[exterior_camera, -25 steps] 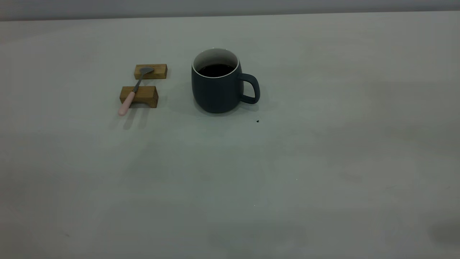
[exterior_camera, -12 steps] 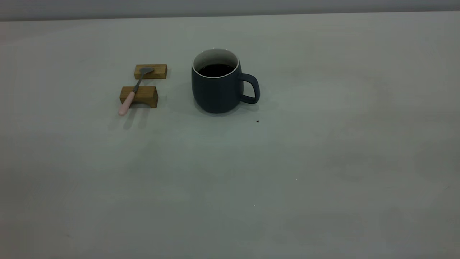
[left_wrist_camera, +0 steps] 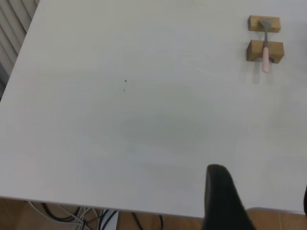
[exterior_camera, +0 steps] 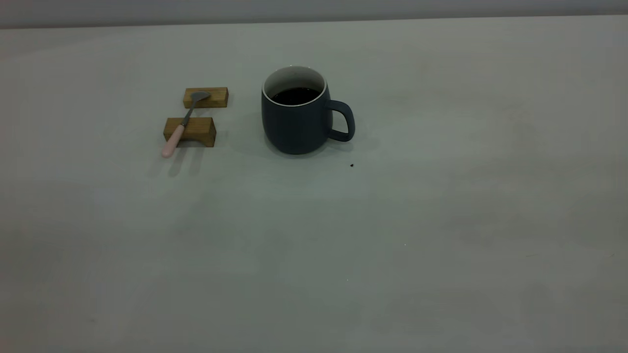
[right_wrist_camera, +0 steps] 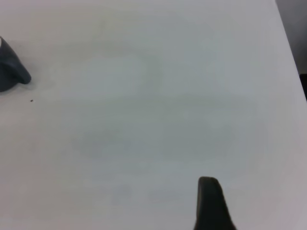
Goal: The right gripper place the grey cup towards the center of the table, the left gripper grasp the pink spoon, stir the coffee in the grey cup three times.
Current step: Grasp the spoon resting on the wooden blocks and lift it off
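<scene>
Black fingers are all you see of either arm. The left gripper (left_wrist_camera: 261, 201) hangs over the near edge of the table (exterior_camera: 441, 220): in its wrist view one finger (left_wrist_camera: 220, 199) shows fully and a sliver of the other sits at the frame's edge, so its jaws stand apart with nothing between them. The right gripper shows only a single finger (right_wrist_camera: 209, 203) in its own wrist view, but its jaws stand open and empty. Neither arm appears in the exterior view.

The grey cup (exterior_camera: 298, 113) stands upright toward the middle of the far half of the table, handle pointing to the right side, with dark coffee (exterior_camera: 295, 95) inside. To its left, the pink spoon (exterior_camera: 182, 125) lies across two wooden blocks (exterior_camera: 190, 131), bowl on the far block, pink handle jutting past the near one. Both are well apart from either set of jaws. A tiny dark speck (exterior_camera: 352, 165) lies just near the cup's handle.
</scene>
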